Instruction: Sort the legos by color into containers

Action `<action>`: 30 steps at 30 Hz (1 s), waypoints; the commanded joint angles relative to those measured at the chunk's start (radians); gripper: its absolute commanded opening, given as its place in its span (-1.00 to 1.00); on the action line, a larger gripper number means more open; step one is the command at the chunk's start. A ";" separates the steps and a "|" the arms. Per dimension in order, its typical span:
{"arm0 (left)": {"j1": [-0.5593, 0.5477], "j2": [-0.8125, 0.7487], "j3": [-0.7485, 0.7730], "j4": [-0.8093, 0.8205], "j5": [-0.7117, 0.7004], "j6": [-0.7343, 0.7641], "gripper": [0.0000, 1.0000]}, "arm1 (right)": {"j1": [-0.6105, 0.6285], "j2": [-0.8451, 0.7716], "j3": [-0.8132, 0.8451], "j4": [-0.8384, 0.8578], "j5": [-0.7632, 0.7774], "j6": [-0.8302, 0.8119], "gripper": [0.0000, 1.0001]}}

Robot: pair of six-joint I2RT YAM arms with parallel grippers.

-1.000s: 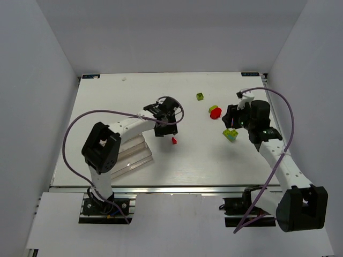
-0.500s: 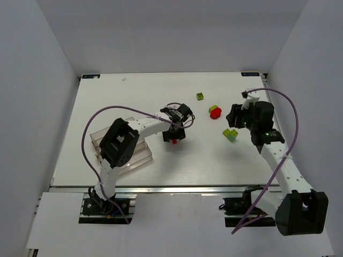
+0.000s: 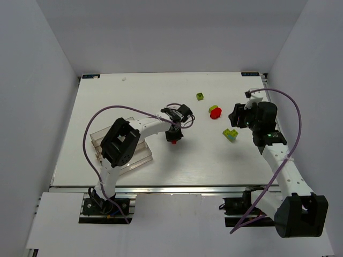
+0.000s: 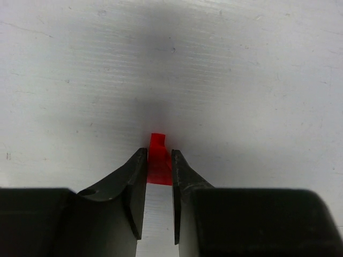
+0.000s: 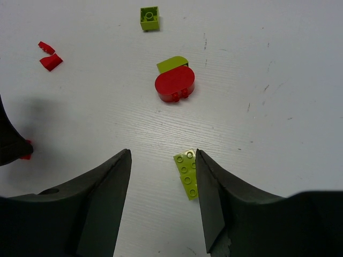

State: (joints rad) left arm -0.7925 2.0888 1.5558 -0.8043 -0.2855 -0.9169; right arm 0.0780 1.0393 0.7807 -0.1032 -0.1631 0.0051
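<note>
While the containers sit by the counter's near-left corner, my left hand at mid-counter is pinched narrow on a small red lego. Toward the right edge, my right hand hangs half open and empty above a lime plate; farther on, toward the far edge, lie a red round brick and a lime cube.

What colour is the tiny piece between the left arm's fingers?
The small plastic brick is red; see left wrist view.
</note>
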 commanded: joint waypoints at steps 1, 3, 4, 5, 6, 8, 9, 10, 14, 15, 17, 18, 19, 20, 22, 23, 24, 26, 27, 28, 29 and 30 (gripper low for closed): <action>-0.008 -0.054 0.047 -0.012 -0.032 0.076 -0.97 | -0.012 -0.028 -0.009 0.031 -0.015 0.009 0.14; -0.008 -0.090 0.053 0.003 -0.049 0.187 -1.00 | -0.012 -0.033 -0.011 0.031 -0.024 0.003 0.13; -0.008 -0.114 0.035 0.014 -0.061 0.238 -1.00 | -0.014 -0.035 -0.011 0.033 -0.030 -0.001 0.13; -0.008 -0.180 0.015 0.060 -0.064 0.287 -1.00 | -0.014 -0.035 -0.011 0.034 -0.032 -0.001 0.13; 0.007 -0.220 -0.020 0.091 -0.057 0.388 -1.00 | -0.018 -0.036 -0.014 0.034 -0.033 -0.001 0.12; 0.030 -0.303 -0.137 0.144 -0.018 0.469 -1.00 | -0.018 -0.041 -0.014 0.034 -0.035 -0.001 0.12; 0.030 -0.384 -0.172 0.183 -0.035 0.525 -1.00 | -0.018 -0.044 -0.015 0.034 -0.036 -0.001 0.12; 0.039 -0.416 -0.213 0.180 -0.056 0.544 -1.00 | -0.020 -0.044 -0.015 0.033 -0.038 -0.001 0.12; 0.085 -0.525 -0.255 0.118 0.000 0.671 -1.00 | -0.023 -0.047 -0.017 0.034 -0.041 -0.001 0.12; 0.107 -0.551 -0.260 0.099 -0.006 0.679 -1.00 | -0.023 -0.047 -0.017 0.034 -0.041 -0.001 0.12; 0.130 -0.579 -0.299 0.080 -0.017 0.699 -1.00 | -0.026 -0.050 -0.018 0.034 -0.046 -0.001 0.12; 0.151 -0.608 -0.316 0.083 -0.021 0.705 -1.00 | -0.026 -0.050 -0.017 0.037 -0.047 -0.001 0.12; 0.160 -0.624 -0.336 0.089 -0.021 0.708 -1.00 | -0.027 -0.051 -0.017 0.034 -0.047 -0.001 0.12; 0.171 -0.633 -0.365 0.093 -0.020 0.710 -1.00 | -0.027 -0.054 -0.018 0.037 -0.049 0.001 0.12; 0.199 -0.641 -0.388 0.083 -0.033 0.705 -1.00 | -0.033 -0.056 -0.018 0.037 -0.052 -0.001 0.12; 0.208 -0.638 -0.404 0.068 -0.035 0.699 -1.00 | -0.032 -0.058 -0.020 0.037 -0.053 0.001 0.12; 0.217 -0.636 -0.410 0.062 -0.046 0.696 -1.00 | -0.034 -0.058 -0.018 0.036 -0.055 -0.001 0.12; 0.242 -0.630 -0.422 0.047 -0.075 0.691 -0.96 | -0.038 -0.058 -0.020 0.034 -0.062 -0.001 0.12; 0.242 -0.633 -0.437 0.047 -0.084 0.690 -0.94 | -0.037 -0.055 -0.020 0.034 -0.065 -0.001 0.12; 0.254 -0.638 -0.444 0.048 -0.081 0.690 -0.92 | -0.038 -0.055 -0.020 0.034 -0.070 -0.001 0.12; 0.254 -0.638 -0.450 0.059 -0.075 0.691 -0.90 | -0.038 -0.053 -0.021 0.034 -0.072 -0.001 0.13; 0.265 -0.639 -0.457 0.060 -0.070 0.691 -0.75 | -0.038 -0.053 -0.020 0.034 -0.075 -0.001 0.15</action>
State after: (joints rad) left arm -0.5468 1.4811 1.1103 -0.7475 -0.3340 -0.2344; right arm 0.0452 1.0019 0.7696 -0.1024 -0.2165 0.0044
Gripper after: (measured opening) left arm 0.311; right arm 0.570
